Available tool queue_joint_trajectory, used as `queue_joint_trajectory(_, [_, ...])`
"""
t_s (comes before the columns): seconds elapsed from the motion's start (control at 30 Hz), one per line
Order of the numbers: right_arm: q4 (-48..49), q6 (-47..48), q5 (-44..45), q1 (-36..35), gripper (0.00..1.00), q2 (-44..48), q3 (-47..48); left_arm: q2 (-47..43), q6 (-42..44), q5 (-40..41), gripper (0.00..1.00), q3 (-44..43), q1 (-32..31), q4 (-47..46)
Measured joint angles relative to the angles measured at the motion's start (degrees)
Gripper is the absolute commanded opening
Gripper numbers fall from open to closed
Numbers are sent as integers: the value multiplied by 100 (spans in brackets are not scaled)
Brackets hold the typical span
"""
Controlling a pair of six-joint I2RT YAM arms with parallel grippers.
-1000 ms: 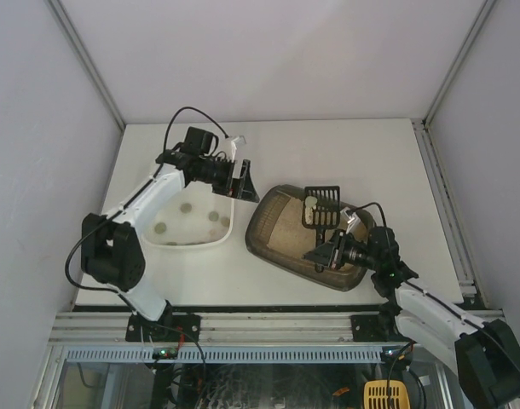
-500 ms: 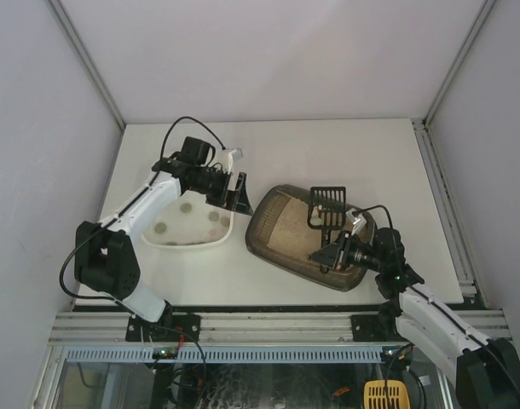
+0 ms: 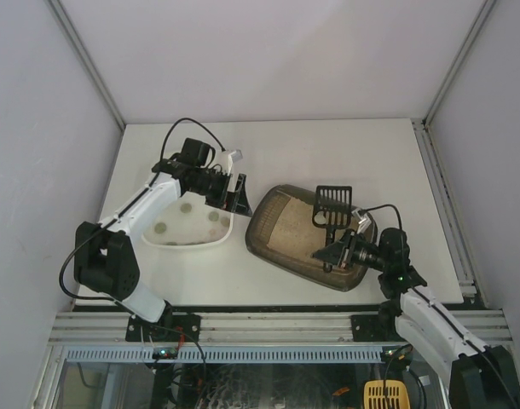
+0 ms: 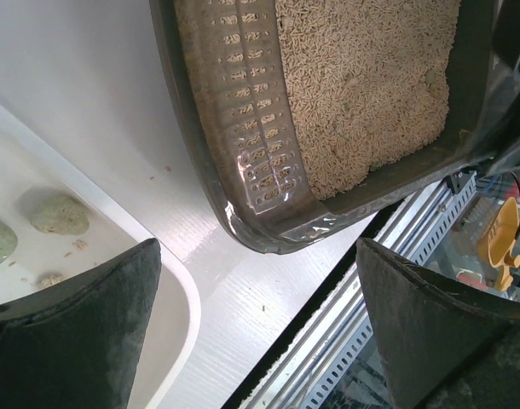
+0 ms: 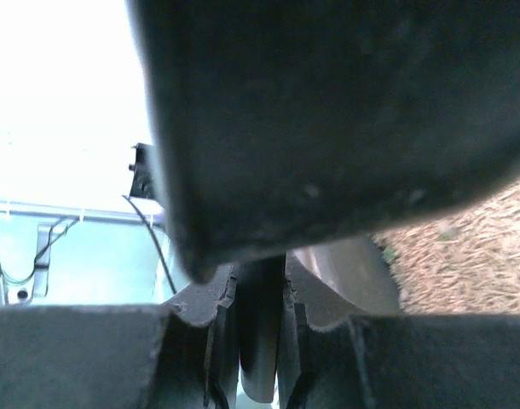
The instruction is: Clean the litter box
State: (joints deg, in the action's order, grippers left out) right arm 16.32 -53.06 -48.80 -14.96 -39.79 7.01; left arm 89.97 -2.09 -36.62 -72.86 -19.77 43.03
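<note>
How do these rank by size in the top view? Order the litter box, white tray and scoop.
1. litter box
2. white tray, close behind, though partly covered, so unsure
3. scoop, clearly smallest

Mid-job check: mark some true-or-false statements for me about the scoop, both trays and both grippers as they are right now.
1. The right gripper is shut on the black slotted scoop. True.
2. The scoop's head is over the white tray. False: it is over the litter box.
3. The left gripper is shut on a clump. False: its fingers are open and empty, at the white tray's right edge.
4. Greenish clumps lie in the white tray. True.
5. The litter box holds no litter. False: beige litter covers its floor.
</note>
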Motion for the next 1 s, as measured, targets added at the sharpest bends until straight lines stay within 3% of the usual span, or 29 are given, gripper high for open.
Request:
queue_joint_trajectory(0.13, [-109, 4, -46, -337, 0, -33, 61, 0, 13, 0, 100, 0, 4, 2])
queue_joint_trajectory(0.27, [-22, -129, -76, -26, 0, 70, 57, 2, 20, -4, 100, 0, 4, 13])
queue_joint_trajectory(0.4, [-444, 72, 2, -570, 0, -153, 323, 2, 42, -4, 100, 0, 2, 46])
queue_joint_trajectory(0.53, [-70, -243, -153, -155, 0, -190, 131, 2, 114, -2, 100, 0, 4, 92])
queue_joint_trajectory(0.77, [35, -455, -109, -293, 0, -212, 153, 2, 142, -4, 100, 74, 4, 98])
queue_joint_trajectory(0.9, [-599, -122, 173, -817, 0, -267, 614, 2, 142, -7, 100, 166, 4, 105])
queue_joint_trajectory(1.0, [-538, -136, 94, -651, 0, -157, 634, 2, 118, 2, 100, 184, 4, 76])
